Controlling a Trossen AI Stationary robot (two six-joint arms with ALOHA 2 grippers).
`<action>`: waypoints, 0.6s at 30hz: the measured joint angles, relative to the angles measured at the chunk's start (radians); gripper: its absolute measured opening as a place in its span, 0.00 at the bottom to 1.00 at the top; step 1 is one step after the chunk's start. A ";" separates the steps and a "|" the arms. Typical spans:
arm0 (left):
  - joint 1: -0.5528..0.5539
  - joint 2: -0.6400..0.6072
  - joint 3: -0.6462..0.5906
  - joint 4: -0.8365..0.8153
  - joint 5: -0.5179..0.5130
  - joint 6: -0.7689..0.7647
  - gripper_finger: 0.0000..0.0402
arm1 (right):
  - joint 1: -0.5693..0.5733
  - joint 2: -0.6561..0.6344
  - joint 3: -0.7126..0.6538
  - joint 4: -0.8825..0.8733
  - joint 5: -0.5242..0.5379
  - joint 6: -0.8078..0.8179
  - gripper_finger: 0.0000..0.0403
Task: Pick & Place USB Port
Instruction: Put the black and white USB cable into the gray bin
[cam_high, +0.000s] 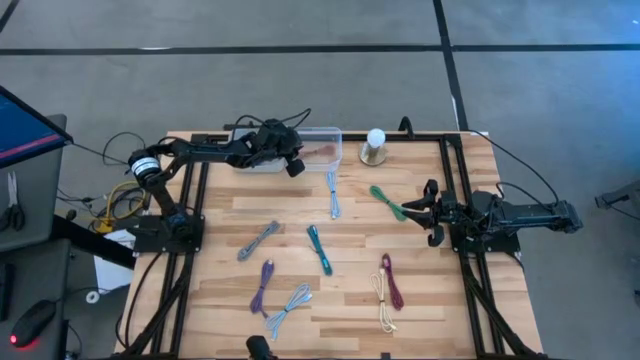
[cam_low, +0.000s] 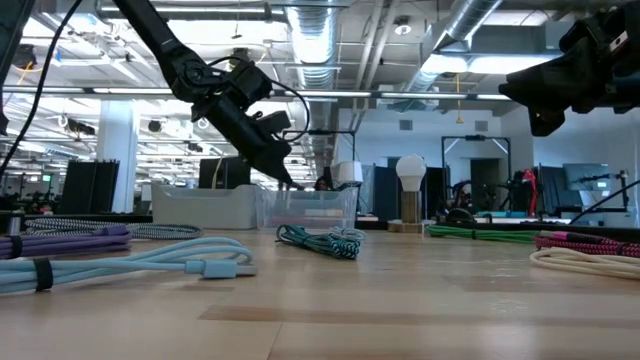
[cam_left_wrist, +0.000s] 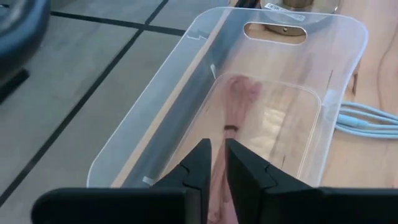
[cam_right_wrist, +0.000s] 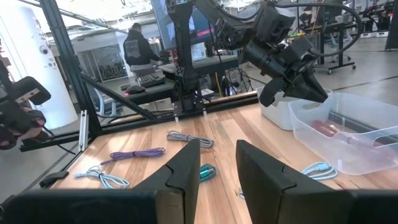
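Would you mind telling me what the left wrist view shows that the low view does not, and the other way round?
Only the left wrist view shows the pink cable lying inside the clear bin, below the left gripper. Only the low view shows the teal cable, the purple cable and the white bulb. Both show the bin and the light blue cable.

clear plastic bin w/ a pinkish-red cable inside | right beside the bin: light blue cable | further out from the bin: green cable, teal/white braided one, grey, purple, maroon, cream | light wood plank table | arms dark/black
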 joint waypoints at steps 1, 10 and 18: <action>0.000 0.000 0.000 0.000 -0.001 0.000 0.14 | 0.000 0.000 0.000 0.000 0.000 0.000 0.24; -0.018 -0.123 0.000 0.009 0.003 0.015 0.14 | 0.000 0.000 0.000 0.000 0.000 0.000 0.24; -0.119 -0.400 0.000 -0.153 0.010 0.024 0.02 | 0.000 0.000 0.000 0.000 0.000 0.000 0.24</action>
